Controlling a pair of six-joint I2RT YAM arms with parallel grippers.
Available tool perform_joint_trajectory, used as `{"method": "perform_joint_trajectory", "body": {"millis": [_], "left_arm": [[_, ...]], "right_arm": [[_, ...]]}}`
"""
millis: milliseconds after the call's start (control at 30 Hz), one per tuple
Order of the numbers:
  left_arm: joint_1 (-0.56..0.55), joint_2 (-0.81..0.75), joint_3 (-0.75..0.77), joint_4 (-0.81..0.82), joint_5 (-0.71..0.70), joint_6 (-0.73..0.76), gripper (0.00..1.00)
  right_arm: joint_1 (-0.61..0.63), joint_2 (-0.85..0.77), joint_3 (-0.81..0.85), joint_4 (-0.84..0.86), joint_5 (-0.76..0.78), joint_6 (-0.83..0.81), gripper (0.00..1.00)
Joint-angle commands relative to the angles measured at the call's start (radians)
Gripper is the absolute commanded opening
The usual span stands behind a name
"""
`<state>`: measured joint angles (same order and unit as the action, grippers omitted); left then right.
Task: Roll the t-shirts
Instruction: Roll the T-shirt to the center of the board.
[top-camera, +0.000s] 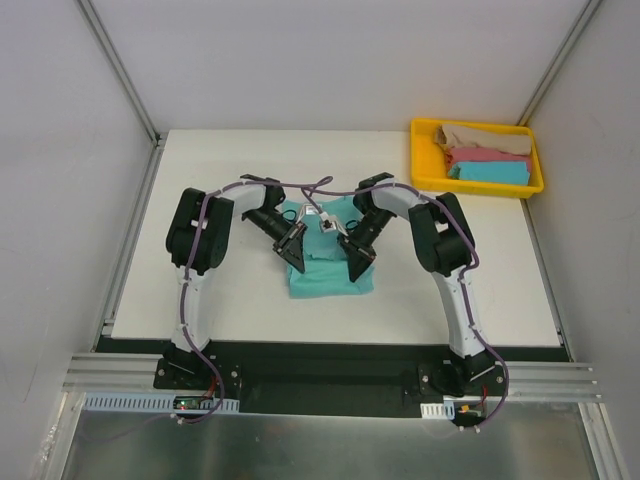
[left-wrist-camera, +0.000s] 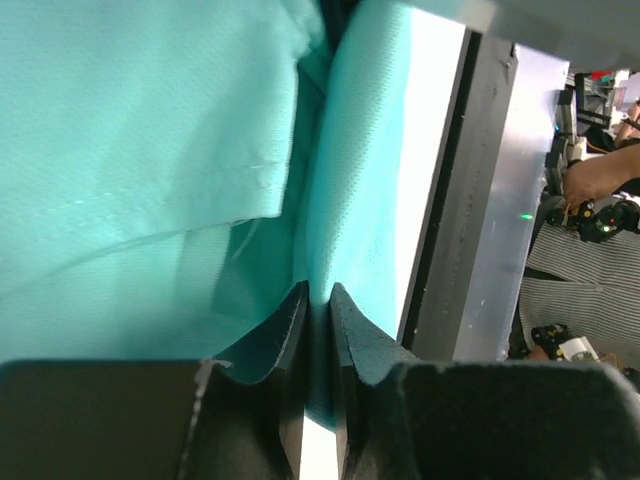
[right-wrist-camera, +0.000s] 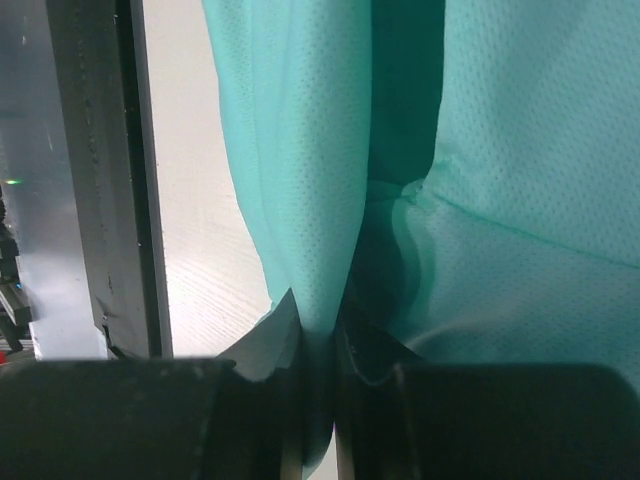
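Progress: early; green tee (top-camera: 328, 275) lies unrolled
Left gripper (left-wrist-camera: 318, 300): clamped on its fabric
Right gripper (right-wrist-camera: 318, 310): likewise
Waiting: three tees (top-camera: 487, 155) in tray (top-camera: 421, 160)

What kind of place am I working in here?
Probably a robot lab cell: white table walled by plain panels, arms bolted to a metal frame, a yellow tray of t-shirts.

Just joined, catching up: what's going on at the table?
Both arms are on the sea-green t-shirt at mid-table: the left gripper and the right gripper are each shut on a fold of its fabric. No roll shows yet. The beige tee, pink tee and blue tee lie in the yellow tray, far right.
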<state>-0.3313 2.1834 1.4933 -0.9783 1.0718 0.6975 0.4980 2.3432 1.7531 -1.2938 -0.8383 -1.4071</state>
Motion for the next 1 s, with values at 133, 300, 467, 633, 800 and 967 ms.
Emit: {"method": "perform_joint_trajectory", "body": {"millis": [133,300,467,633,800,967], "left_arm": [[0.058,-0.002,0.084,-0.054,-0.082,-0.035,0.24],[0.064,-0.247,-0.042,0.12,-0.159,0.006,0.43],[-0.041,-0.586,-0.345,0.375,-0.439,0.108,0.6],[-0.192,-0.749,-0.539,0.605,-0.556,0.224,0.62],[-0.258,-0.771,-0.648,0.734,-0.628,0.296,0.64],[-0.268,-0.729,-0.66,0.78,-0.638,0.335,0.65]], "right_arm": [[-0.019,0.051,0.089,-0.364,0.001,-0.02,0.11],[-0.038,0.145,0.187,-0.364,-0.016,0.098,0.12],[-0.035,0.212,0.259,-0.364,0.018,0.22,0.13],[-0.021,0.243,0.286,-0.363,0.042,0.26,0.13],[-0.016,0.248,0.287,-0.364,0.051,0.266,0.13],[-0.016,0.246,0.287,-0.364,0.053,0.264,0.13]]}}
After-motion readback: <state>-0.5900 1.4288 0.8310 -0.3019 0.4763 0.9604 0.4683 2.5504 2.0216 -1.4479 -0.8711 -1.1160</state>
